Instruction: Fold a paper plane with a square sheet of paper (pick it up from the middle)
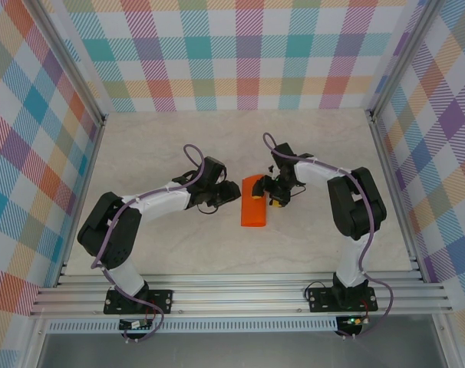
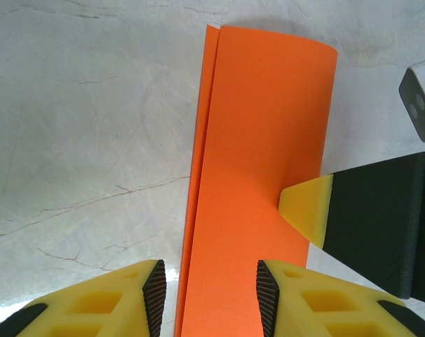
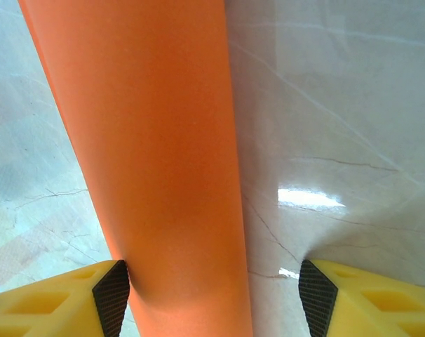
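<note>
Left fingers (image 2: 155,298) stand parted above one long edge of the square sheet of paper (image 2: 261,161), gripping nothing. The right fingers (image 3: 113,298) are parted too, straddling its other long edge. The sheet lies mid-worktop (image 1: 179,146) between the arms, doubled into a strip. Only that first fold looks done — nose and wings remain, I judge. The left wrist view shows slightly offset layers and one right fingertip touching the paper — detail too fine for the overhead view.
</note>
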`<action>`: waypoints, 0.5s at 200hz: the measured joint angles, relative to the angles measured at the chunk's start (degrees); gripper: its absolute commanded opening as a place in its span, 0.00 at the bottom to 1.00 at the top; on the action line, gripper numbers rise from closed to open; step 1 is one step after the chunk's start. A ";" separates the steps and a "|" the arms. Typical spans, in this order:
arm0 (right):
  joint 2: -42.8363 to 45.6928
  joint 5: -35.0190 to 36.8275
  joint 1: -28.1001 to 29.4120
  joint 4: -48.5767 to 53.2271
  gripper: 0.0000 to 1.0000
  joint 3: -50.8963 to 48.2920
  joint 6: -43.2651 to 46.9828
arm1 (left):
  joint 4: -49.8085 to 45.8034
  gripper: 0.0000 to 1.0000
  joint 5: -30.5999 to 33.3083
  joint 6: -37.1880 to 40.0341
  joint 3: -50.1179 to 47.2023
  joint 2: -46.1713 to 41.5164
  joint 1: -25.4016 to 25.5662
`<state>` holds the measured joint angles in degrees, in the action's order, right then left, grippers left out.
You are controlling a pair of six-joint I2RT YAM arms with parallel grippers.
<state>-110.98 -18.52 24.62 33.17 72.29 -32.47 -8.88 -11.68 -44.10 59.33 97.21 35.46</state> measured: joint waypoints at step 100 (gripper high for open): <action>-1.81 4.46 1.88 4.24 0.70 3.58 0.44 | 0.00 0.39 -0.04 -0.02 0.00 -0.02 0.00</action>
<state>-112.79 -14.06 26.50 37.41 75.88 -32.03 -8.88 -11.73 -44.12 59.33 97.19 35.46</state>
